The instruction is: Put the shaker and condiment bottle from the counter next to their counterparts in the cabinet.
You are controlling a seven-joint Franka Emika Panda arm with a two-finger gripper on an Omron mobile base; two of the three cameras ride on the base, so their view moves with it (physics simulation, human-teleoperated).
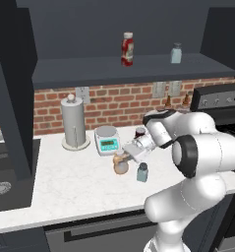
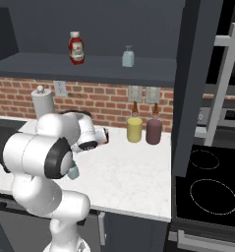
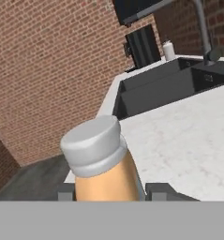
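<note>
Right now we have the condiment bottle between our fingers: the hand view shows its white cap and tan body rising between the two tips, one on each side, so our hand looks pinched on it. From the left base view the bottle sits low over the tabletop, just in front of the small scale, and whether it is lifted clear we cannot tell. The shaker stands just beside our hand, upright and untouched. Up in the cabinet, the red bottle and the pale blue shaker wait with shelf room beside each. We judge the task barely begun: one grasp made, both placements left.
</note>
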